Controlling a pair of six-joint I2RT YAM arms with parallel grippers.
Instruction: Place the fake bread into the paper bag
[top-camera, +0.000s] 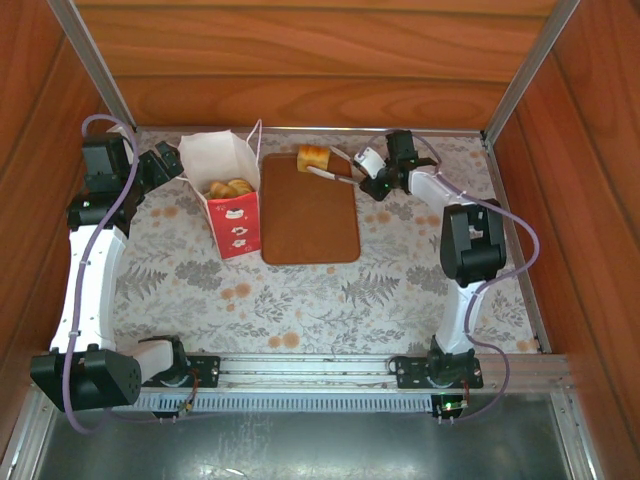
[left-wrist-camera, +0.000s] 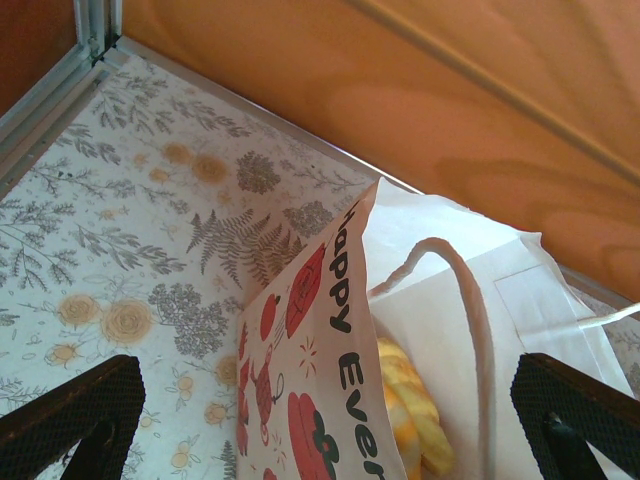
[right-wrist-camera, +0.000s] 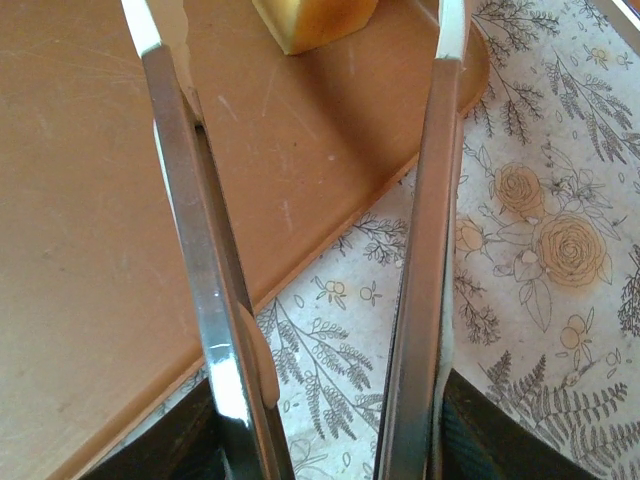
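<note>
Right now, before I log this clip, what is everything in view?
paper bag: one, white with a red front, upright just left of the board
fake bread in the bag: golden pieces, number unclear, inside the open top
fake bread on the board: one, golden, at the board's far edge
board: one, brown, flat at the middle of the table
tongs: one pair, silver metal, tips pointing at the loose bread
tablecloth: one, pale floral, covering the table
left hand: one, black, open, beside the bag's left side
right hand: one, black and white, shut on the tongs, right of the loose bread
</note>
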